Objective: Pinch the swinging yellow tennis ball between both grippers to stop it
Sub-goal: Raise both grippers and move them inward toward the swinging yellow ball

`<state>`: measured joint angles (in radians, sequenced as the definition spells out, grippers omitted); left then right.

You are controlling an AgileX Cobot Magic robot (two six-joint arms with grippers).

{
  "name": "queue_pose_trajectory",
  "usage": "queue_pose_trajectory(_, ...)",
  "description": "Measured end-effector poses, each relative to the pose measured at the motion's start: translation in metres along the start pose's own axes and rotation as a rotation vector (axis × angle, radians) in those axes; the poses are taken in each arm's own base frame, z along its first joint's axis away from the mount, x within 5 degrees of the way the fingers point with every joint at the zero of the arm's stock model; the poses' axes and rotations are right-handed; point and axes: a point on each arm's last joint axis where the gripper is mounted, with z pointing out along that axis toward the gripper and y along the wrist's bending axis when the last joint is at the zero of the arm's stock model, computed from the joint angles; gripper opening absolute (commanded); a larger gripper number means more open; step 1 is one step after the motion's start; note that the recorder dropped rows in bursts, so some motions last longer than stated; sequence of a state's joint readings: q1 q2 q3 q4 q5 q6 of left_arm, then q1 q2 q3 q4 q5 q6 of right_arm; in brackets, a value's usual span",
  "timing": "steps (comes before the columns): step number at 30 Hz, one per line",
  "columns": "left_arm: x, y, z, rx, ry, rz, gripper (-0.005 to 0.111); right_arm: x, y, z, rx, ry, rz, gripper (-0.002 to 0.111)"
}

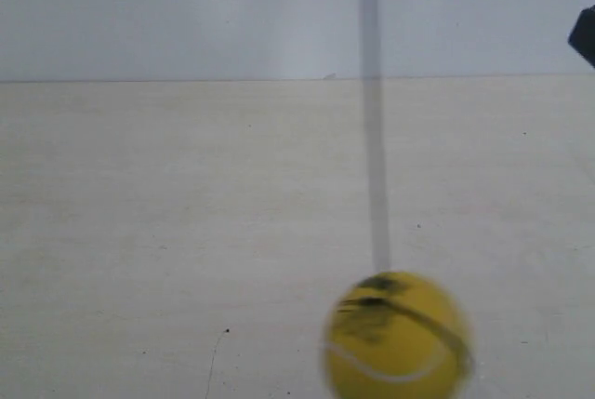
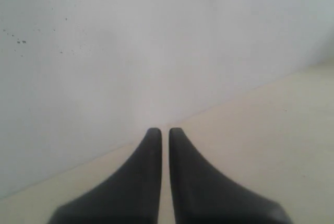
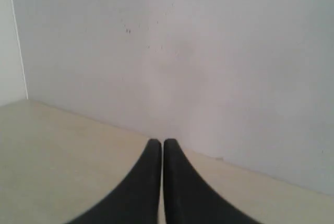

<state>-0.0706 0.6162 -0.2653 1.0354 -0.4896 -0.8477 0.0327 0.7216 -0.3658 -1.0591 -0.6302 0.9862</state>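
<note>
The yellow tennis ball (image 1: 396, 336) hangs low in the exterior view, blurred, with a white seam, black markings and a dark string across it. Neither wrist view shows the ball. My left gripper (image 2: 164, 130) has its two black wedge fingers almost together with nothing between them, pointing at a white wall. The black fingers of my right gripper (image 3: 162, 142) stand shut and empty too, aimed at the wall's foot. A small black part (image 1: 584, 36) at the exterior view's right edge belongs to an arm; which one I cannot tell.
A pale beige tabletop (image 1: 186, 232) runs back to a white wall (image 1: 186, 8). A grey vertical streak (image 1: 374, 139) rises from the ball to the top of the exterior view. A wall corner (image 3: 18, 41) shows in the right wrist view.
</note>
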Motion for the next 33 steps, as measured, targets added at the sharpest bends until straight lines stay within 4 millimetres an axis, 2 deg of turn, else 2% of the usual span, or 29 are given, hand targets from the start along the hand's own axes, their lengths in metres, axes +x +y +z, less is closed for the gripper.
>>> queue_pose_trajectory(3, 0.005, -0.002, 0.002, 0.03, 0.044, 0.004, 0.005, 0.008, -0.005, 0.01, -0.015, 0.091, -0.016, 0.0)
queue_pose_trajectory(8, 0.014, -0.007, 0.009, 0.129, 0.104, 0.016, 0.005, 0.012, -0.001, 0.01, -0.058, 0.131, -0.025, 0.0)
queue_pose_trajectory(15, 0.025, -0.005, 0.019, 0.146, 0.174, -0.022, 0.005, 0.018, 0.001, 0.009, -0.076, 0.159, -0.009, 0.0)
queue_pose_trajectory(19, 0.026, -0.005, 0.019, 0.148, 0.18, -0.023, 0.005, 0.027, 0.002, 0.006, -0.081, 0.181, 0.003, 0.0)
queue_pose_trajectory(25, 0.024, -0.01, 0.019, 0.199, 0.167, -0.013, 0.005, 0.027, 0.007, 0.006, -0.138, 0.164, 0.017, 0.0)
queue_pose_trajectory(33, 0.029, -0.017, 0.021, 0.304, 0.195, -0.013, 0.005, 0.048, 0.006, 0.022, -0.25, 0.252, 0.093, 0.0)
